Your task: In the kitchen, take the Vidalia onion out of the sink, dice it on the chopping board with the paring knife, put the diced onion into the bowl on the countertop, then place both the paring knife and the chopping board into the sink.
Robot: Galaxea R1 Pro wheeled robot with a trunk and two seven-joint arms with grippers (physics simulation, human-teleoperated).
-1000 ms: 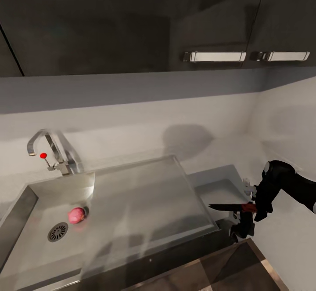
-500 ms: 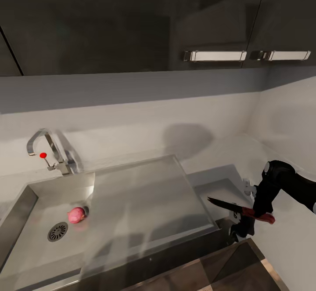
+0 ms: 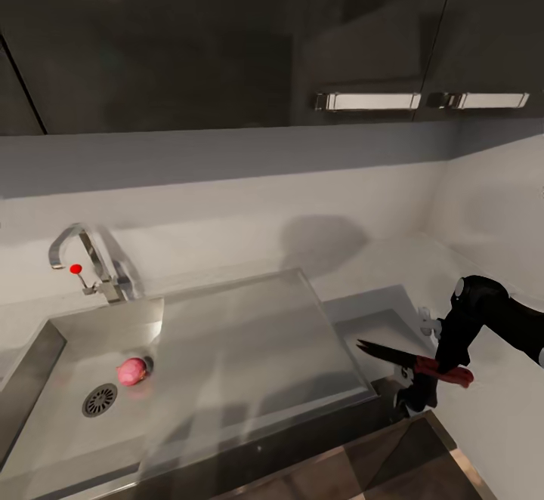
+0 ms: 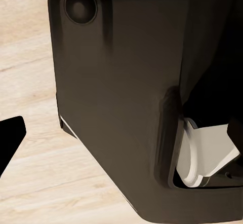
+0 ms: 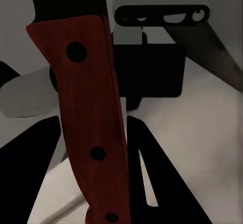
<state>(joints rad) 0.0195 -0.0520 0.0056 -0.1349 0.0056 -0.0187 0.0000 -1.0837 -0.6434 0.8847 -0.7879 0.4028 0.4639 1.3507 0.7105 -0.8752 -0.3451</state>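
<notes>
A pinkish Vidalia onion (image 3: 131, 371) lies in the grey sink (image 3: 45, 349) beside the round drain (image 3: 100, 399). Off the sink's right end, my right gripper (image 3: 427, 381) is shut on the paring knife (image 3: 393, 355), held above the countertop (image 3: 381, 322). The dark blade points left toward the drainboard (image 3: 249, 334), and the red handle (image 3: 447, 373) slants down to the right. In the right wrist view the riveted handle (image 5: 83, 107) runs between the dark fingers (image 5: 162, 183). The left wrist view has one black fingertip (image 4: 10, 138) at each side edge. The chopping board and the bowl are out of view.
A chrome tap (image 3: 79, 254) with a red knob (image 3: 75, 268) stands behind the basin. Dark wall cabinets (image 3: 227, 39) with metal handles (image 3: 370, 100) hang overhead. A pale wall closes the corner at right. The left wrist camera faces my dark body (image 4: 131, 92) and wood floor (image 4: 30, 173).
The knife has tilted in my right gripper: its handle end dropped lower and to the right, with the blade still pointing left. The onion has not moved.
</notes>
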